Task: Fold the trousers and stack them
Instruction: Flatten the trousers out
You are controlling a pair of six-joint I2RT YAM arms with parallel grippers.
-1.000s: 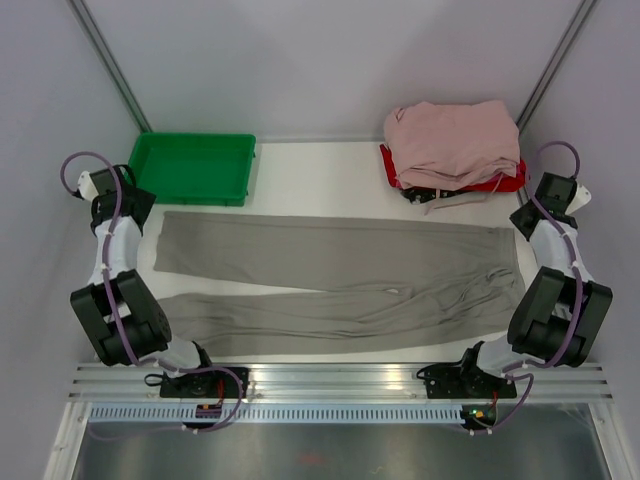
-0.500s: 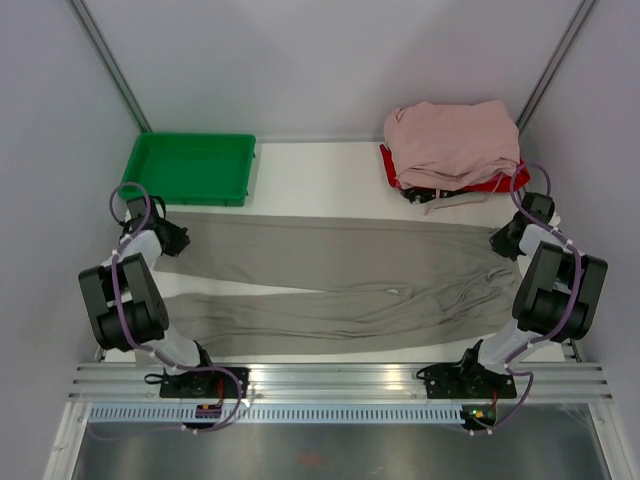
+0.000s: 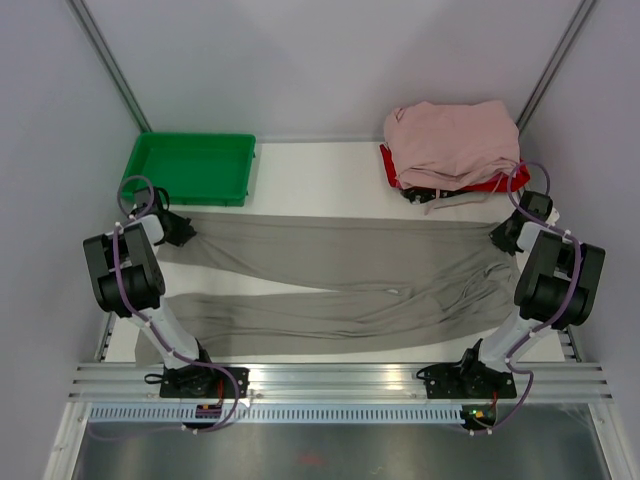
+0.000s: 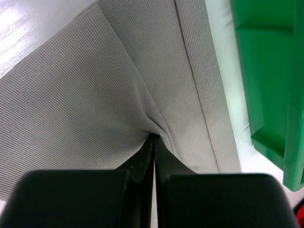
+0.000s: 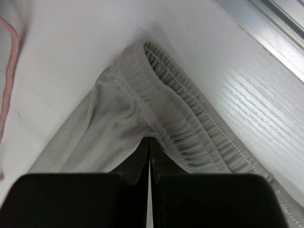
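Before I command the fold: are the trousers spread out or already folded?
Spread out: the trousers lie full length across the table, legs side by side; left gripper and right gripper pinch only far corners.

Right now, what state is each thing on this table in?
trousers, spread out full length, unfolded, pinched at two far corners.
left end effector, shut on the trousers near a leg hem.
right end effector, shut on the trousers' waistband.
green tray, empty.
pink garments, heaped on the red tray.
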